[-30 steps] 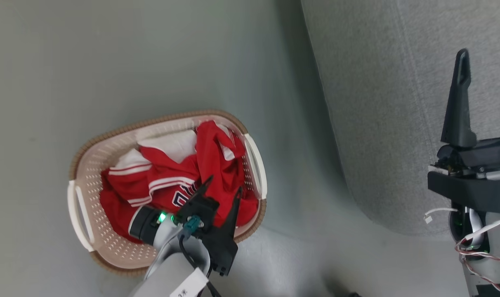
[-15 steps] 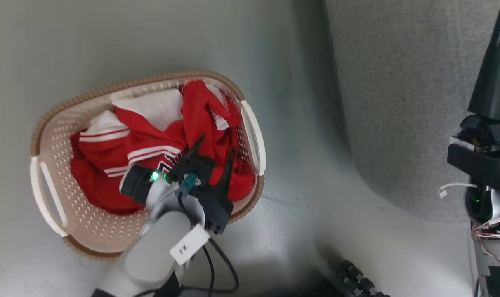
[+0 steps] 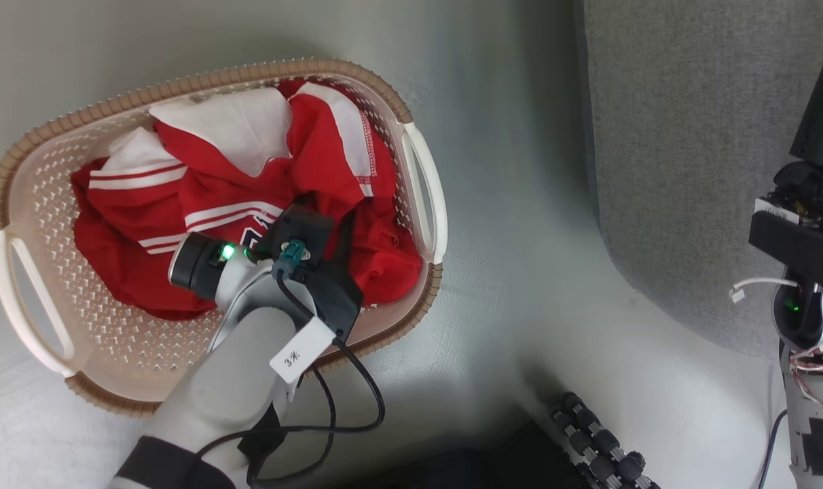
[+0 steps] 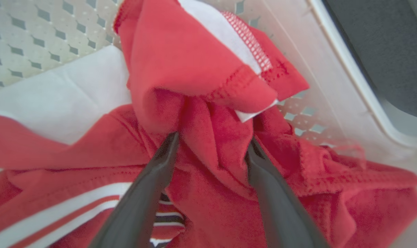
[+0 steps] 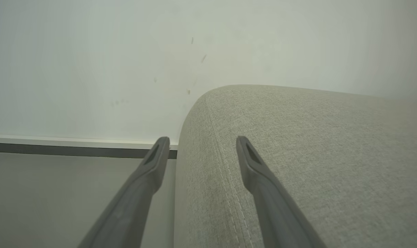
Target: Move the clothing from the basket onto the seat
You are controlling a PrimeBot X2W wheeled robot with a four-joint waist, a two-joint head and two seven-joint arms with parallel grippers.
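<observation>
Left wrist view puts you at the first grab. Your left gripper [image 4: 211,141] is down inside the laundry basket [image 3: 113,339]. Its two dark fingers are spread wide and pressed into the cloth on either side of a raised fold of the plain red garment [image 4: 194,65] with the white trim, not yet pinched on it. Partly under that fold lies the striped red garment [image 3: 208,214], with white bands and a bit of dark lettering showing near the wrist. Both pieces sit in the basket, which stands a little apart from the grey sofa [image 3: 697,149] across a strip of pale floor [image 3: 506,170]. Your right gripper [image 5: 201,139] hangs over the sofa's rounded edge with its fingers wide and nothing between them. By my reading, nothing is delivered yet. No red cloth lies on the part of the sofa you can see, and both garments are left to lift and carry over, starting with this fold once you have a pinch on it.
</observation>
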